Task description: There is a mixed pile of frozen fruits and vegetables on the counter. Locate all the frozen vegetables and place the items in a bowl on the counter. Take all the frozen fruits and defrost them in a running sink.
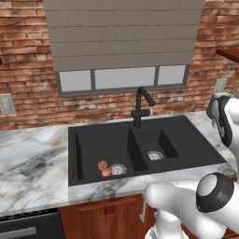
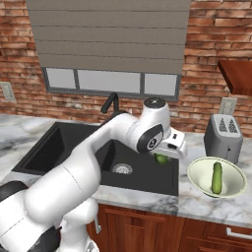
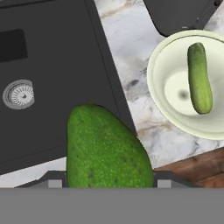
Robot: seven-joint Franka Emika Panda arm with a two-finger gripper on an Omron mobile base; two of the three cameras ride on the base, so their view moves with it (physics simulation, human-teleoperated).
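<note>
Avocado (image 3: 105, 148) (gripper-held) hangs over sink rim (image 3: 113, 87), near bowl (image 3: 164, 94).

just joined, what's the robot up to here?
The gripper holds a round green vegetable over the sink's right edge, near the bowl. A cucumber already lies in the bowl. Two red fruits sit in the left basin beside the drain. No water is visible from the faucet.
</note>
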